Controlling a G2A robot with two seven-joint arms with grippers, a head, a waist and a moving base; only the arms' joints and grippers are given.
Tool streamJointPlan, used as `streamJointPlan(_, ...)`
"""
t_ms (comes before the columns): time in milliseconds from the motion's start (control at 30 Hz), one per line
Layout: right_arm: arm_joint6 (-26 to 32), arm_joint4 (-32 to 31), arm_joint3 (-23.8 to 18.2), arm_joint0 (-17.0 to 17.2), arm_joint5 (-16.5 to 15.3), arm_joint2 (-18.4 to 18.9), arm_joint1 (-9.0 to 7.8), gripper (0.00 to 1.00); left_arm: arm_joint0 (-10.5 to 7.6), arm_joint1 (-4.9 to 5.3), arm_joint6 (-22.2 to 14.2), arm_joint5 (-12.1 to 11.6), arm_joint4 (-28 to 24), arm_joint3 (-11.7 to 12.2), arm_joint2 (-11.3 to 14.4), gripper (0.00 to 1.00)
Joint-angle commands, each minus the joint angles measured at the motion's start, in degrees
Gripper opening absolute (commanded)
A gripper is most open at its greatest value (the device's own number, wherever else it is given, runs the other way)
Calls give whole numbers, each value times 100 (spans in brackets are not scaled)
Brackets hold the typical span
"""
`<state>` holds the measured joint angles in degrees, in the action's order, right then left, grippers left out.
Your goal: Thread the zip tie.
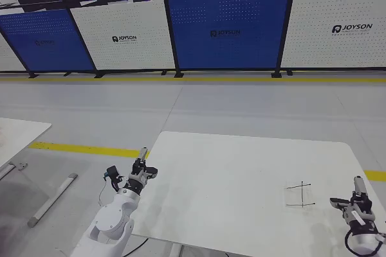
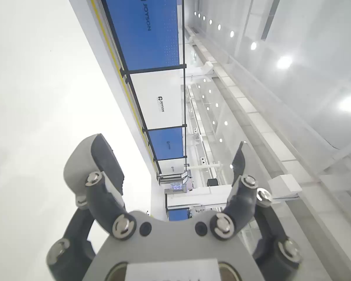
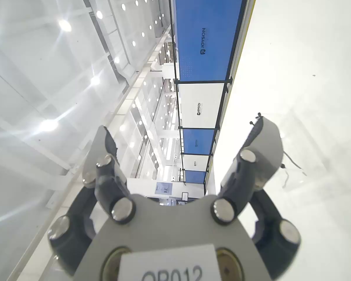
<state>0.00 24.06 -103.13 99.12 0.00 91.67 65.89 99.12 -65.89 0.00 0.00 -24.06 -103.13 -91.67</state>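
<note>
- A panel wall (image 1: 228,32) of blue and white pegboard panels stands across the room, well beyond the table's far edge. It also appears past the fingers in the left wrist view (image 2: 143,21) and the right wrist view (image 3: 207,30).
- The white table (image 1: 231,193) has rounded corners and takes up the near middle of the top view. Its bare top (image 2: 32,89) runs alongside the left gripper and the right gripper (image 3: 310,45) in their own wrist views.
- A second table (image 1: 13,135), also white, stands off to the left, well apart from the main table's left edge.
- The left gripper (image 1: 142,157) is at the table's left edge, close to the far-left corner, and points towards the panel wall. Its wrist view shows it released (image 2: 171,141), with the dark fingers (image 2: 108,162) spread wide and nothing between them.
- The right gripper (image 1: 358,186) is at the table's right edge, towards the near-right corner, and also points towards the panel wall. It too is released (image 3: 182,124), with its fingers (image 3: 108,147) wide apart and holding nothing.
- The zip ties (image 1: 300,194) are thin black strips lying crossed on the table top. They are towards the right edge, near the right gripper but not touching it. In the right wrist view they show on the table just beside one finger (image 3: 292,161), too thin to count with certainty.
</note>
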Motion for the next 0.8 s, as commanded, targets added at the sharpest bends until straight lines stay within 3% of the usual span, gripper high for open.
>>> streamJointPlan(0,0,0,0,0,0,0,0,100,0,0,0,0,0,0,0,78)
streamJointPlan(33,0,0,0,0,0,0,0,78,0,0,0,0,0,0,0,100)
streamJointPlan(67,0,0,0,0,0,0,0,78,0,0,0,0,0,0,0,100)
streamJointPlan(100,47,-67,-18,-6,-13,-6,-4,100,0,0,0,0,0,0,0,100)
streamJointPlan(267,766,-366,-52,-23,-88,135,-47,100,0,0,0,0,0,0,0,100)
streamJointPlan(533,2410,-1050,-168,24,-88,492,-180,100,0,0,0,0,0,0,0,100)
streamJointPlan(767,2450,-992,-121,2,-87,532,-182,100,0,0,0,0,0,0,0,100)
